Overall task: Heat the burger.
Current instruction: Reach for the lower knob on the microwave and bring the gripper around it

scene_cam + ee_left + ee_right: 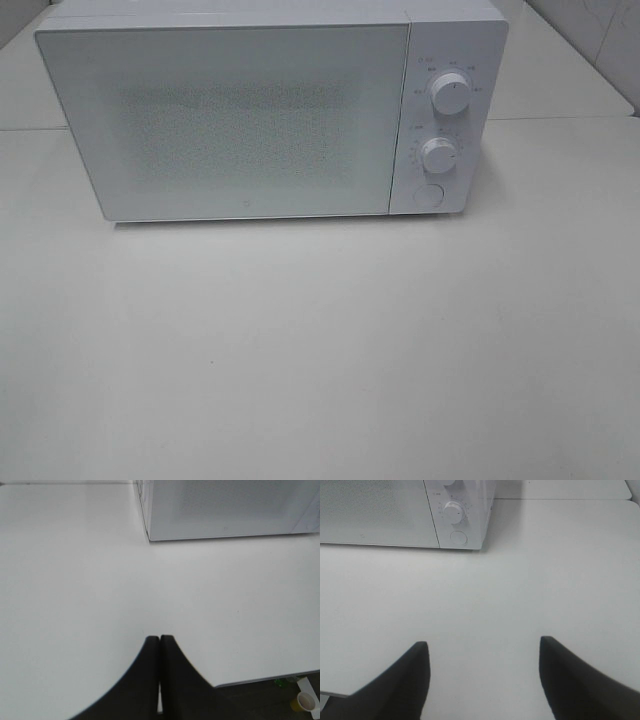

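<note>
The microwave (250, 120) is keeping its inside from me: its door (230, 120) is sitting flush and the speckled panel is letting nothing show through. The print around the upper dial (451, 95) and the lower dial (439, 155) is coming out too small to read (in my right wrist view the upper dial is also being cut by the edge). My left gripper (160, 640) and right gripper (483, 641) are both running off the frame behind their fingertips. Past the table (75, 605), a small green thing (280, 682) is blurring beyond telling.
</note>
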